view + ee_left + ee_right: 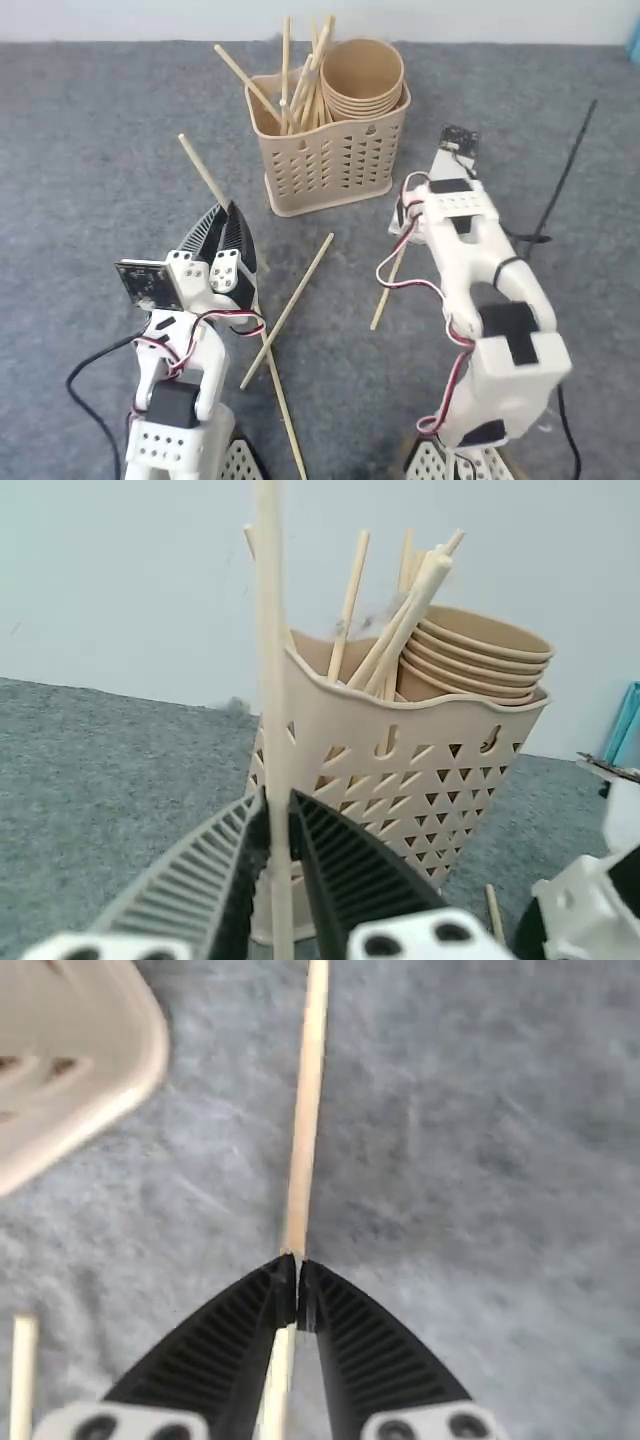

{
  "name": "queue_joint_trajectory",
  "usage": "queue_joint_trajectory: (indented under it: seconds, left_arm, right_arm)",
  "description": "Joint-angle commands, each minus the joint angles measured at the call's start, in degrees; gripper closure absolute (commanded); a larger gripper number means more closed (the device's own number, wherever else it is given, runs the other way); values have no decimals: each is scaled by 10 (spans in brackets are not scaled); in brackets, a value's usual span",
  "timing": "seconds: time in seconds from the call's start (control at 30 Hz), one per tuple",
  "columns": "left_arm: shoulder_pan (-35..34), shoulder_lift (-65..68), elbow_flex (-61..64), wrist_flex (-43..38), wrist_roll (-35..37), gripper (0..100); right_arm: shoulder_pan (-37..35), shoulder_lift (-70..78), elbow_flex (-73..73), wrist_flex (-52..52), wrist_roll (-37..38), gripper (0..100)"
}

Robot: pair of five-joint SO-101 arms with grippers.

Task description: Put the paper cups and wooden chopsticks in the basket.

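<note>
Basket [330, 165] as landmark: beige plastic, rounded rim, walls pierced with rows of small triangular slots, set close to the counter's [90, 140] far edge under a pale wall.

Inside the basket, right half: paper cups [362, 70], brown, nested in one stack, rims layered. Beside them, left half: wooden chopsticks [300, 85], thin and pale, fanning out above the rim at mixed angles.

On the arms' side of the basket, toward its left corner: left hand [278, 815], black ribbed fingers clenched on a held chopstick [268, 630], stick slanting up past the basket's left wall.

Off the basket's right corner: right hand [297, 1275], clenched at its tips on a second chopstick [306, 1110] lying flat on the counter; rounded basket corner just beside the stick's far part.

Between the arms, in front of the basket: two loose chopsticks [290, 305], crossing on the counter.

Open room: bare grey felt-like nap left of the basket and right of it, apart from a black cable [562, 185].
</note>
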Motion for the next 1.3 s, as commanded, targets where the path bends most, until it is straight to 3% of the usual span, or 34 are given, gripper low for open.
queue_joint_trajectory:
  seconds: [0.0, 0.23, 0.43, 0.67, 0.83, 1.27]
  left_arm:
    - [-4, 2, -3, 4, 1, 987]
    - [-4, 2, -3, 4, 1, 987]
    - [-4, 2, -3, 4, 1, 987]
    - [-4, 2, -3, 4, 1, 987]
    - [-4, 2, -3, 5, 1, 987]
    - [-4, 2, -3, 5, 1, 987]
  right_arm:
    - [8, -128, 12, 44, 19, 991]
    - [9, -413, 79, 79, 32, 991]
    - [5, -522, 164, -14, 69, 989]
    - [6, -347, 181, -66, 74, 980]
    - [4, -193, 98, -61, 73, 885]
    - [6, 74, -134, -60, 73, 946]
